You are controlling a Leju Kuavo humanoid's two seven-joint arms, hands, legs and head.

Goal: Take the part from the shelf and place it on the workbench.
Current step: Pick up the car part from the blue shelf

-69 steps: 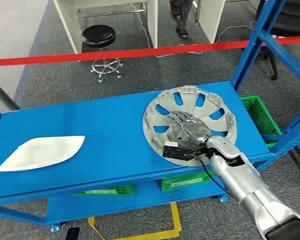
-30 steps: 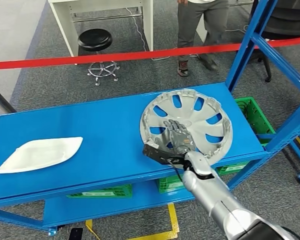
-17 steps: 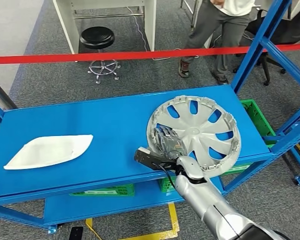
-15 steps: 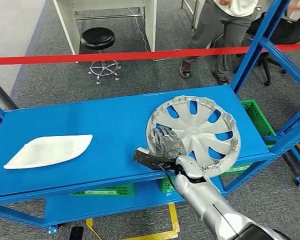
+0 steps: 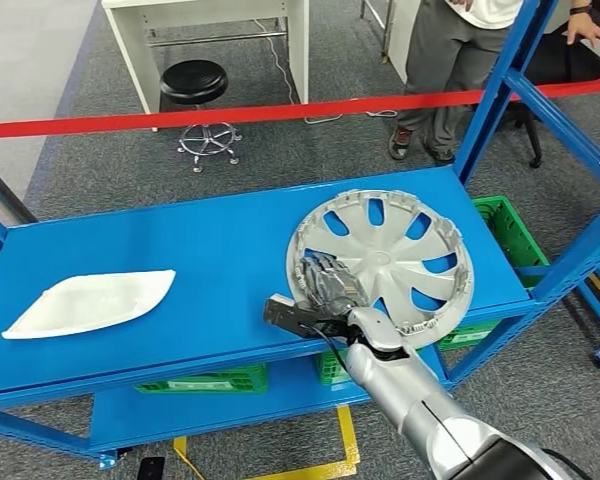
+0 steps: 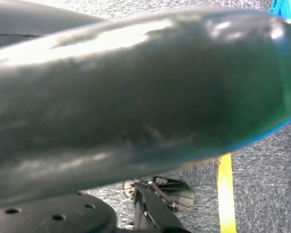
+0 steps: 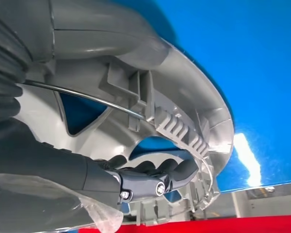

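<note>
Your right hand [image 5: 329,285] grips the round silver plastic wheel cover [image 5: 380,263] at its rim near 8 o'clock, fingers [image 7: 162,170] curled over the inner side of the rim. The cover lies flat at the right end of the blue metal shelf [image 5: 206,270], reaching toward 2 o'clock from the grip. The left hand's state cannot be told.
</note>
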